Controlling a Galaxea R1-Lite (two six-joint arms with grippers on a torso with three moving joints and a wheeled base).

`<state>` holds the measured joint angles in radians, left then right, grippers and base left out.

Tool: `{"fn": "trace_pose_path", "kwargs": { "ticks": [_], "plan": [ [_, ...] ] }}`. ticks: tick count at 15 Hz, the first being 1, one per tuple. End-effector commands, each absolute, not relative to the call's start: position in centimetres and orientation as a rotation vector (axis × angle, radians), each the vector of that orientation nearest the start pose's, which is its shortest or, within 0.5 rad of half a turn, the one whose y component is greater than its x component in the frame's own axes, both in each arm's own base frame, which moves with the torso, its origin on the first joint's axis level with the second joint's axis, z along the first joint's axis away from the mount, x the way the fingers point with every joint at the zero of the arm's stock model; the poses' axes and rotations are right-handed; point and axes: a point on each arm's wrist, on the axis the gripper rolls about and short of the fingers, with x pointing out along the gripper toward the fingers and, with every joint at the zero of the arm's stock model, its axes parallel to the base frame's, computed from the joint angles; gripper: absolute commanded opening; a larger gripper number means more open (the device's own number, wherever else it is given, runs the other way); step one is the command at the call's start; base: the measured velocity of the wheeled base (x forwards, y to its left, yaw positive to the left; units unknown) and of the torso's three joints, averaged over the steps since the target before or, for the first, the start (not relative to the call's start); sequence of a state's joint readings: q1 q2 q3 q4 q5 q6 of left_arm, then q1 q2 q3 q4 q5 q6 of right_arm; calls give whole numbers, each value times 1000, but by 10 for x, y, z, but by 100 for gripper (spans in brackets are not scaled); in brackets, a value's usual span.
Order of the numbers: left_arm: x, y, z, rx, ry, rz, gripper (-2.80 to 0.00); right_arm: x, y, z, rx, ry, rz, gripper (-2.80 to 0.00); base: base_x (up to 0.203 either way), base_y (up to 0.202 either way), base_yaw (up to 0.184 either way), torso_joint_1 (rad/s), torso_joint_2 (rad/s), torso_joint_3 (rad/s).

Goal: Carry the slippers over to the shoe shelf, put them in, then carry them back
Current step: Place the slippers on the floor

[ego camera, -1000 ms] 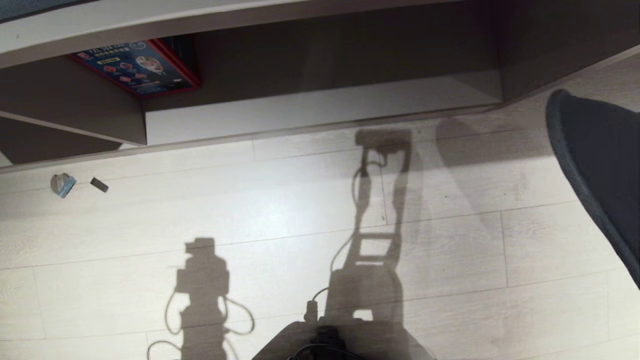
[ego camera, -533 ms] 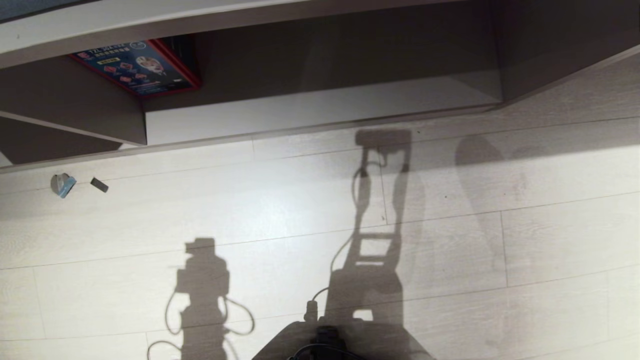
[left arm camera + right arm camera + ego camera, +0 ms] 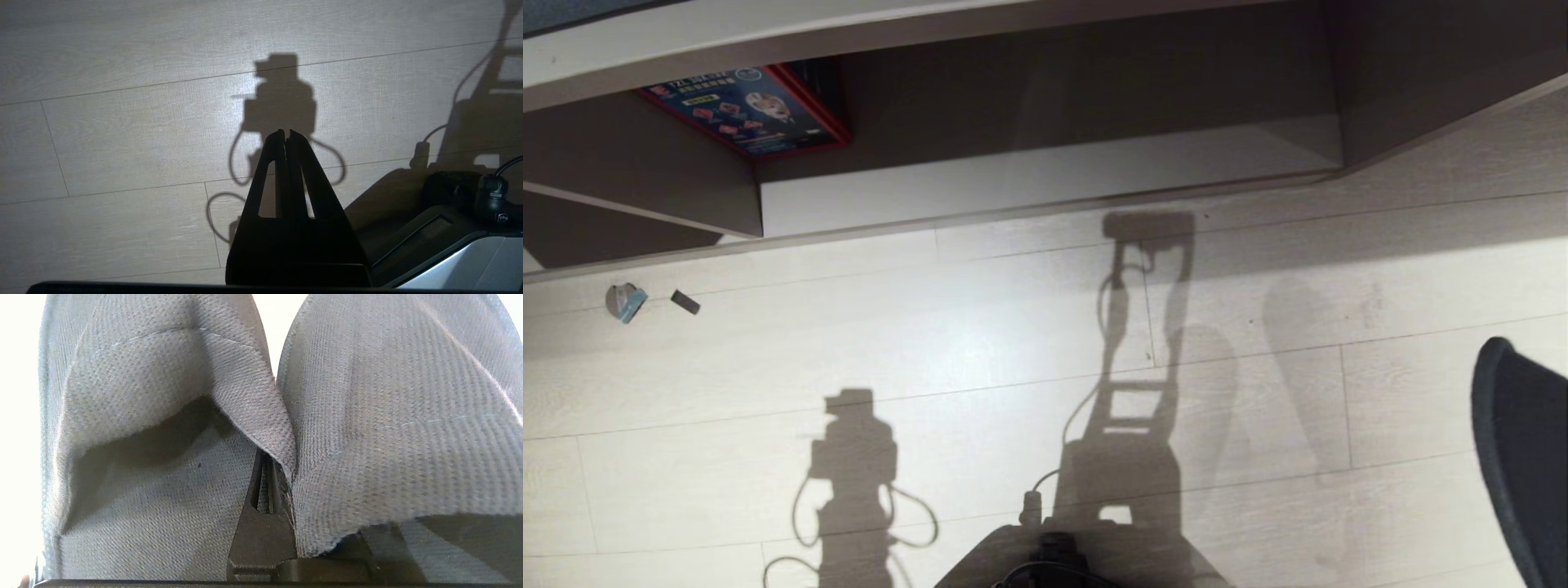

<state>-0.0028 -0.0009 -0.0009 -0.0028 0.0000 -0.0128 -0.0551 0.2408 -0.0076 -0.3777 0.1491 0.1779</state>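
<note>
Two grey-blue fabric slippers (image 3: 155, 428) fill the right wrist view side by side, hanging from my right gripper (image 3: 269, 465), whose jaws are shut on the inner strap edges of both. In the head view only one dark slipper edge (image 3: 1523, 457) shows, at the lower right above the floor; the right gripper itself is outside that view. The shoe shelf (image 3: 1045, 175), a low wide grey-beige cubby, runs across the far side of the floor, with no slippers inside it. My left gripper (image 3: 286, 132) is shut and empty, parked over the floor.
A red-edged printed box (image 3: 747, 110) lies in the left part of the cubby. Two small bits (image 3: 625, 302) (image 3: 685, 302) lie on the pale plank floor at the left. My base (image 3: 1078, 563) sits at the near edge.
The slipper edge in the head view went from the upper right, out of sight, to the lower right nearer me. The left arm has not moved.
</note>
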Motion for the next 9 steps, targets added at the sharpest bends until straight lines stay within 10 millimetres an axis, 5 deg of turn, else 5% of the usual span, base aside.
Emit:
{"fn": "trace_pose_path", "kwargs": {
  "ticks": [1, 9],
  "plan": [
    [-23, 0, 76, -14, -6, -3, -280, -5, 3, 105, 171, -43, 91, -280, 0, 0, 0, 0, 0, 0],
    [-23, 0, 76, -14, -6, -3, -280, -24, 3, 94, 157, -179, 102, -280, 0, 0, 0, 0, 0, 0]
  ]
}}
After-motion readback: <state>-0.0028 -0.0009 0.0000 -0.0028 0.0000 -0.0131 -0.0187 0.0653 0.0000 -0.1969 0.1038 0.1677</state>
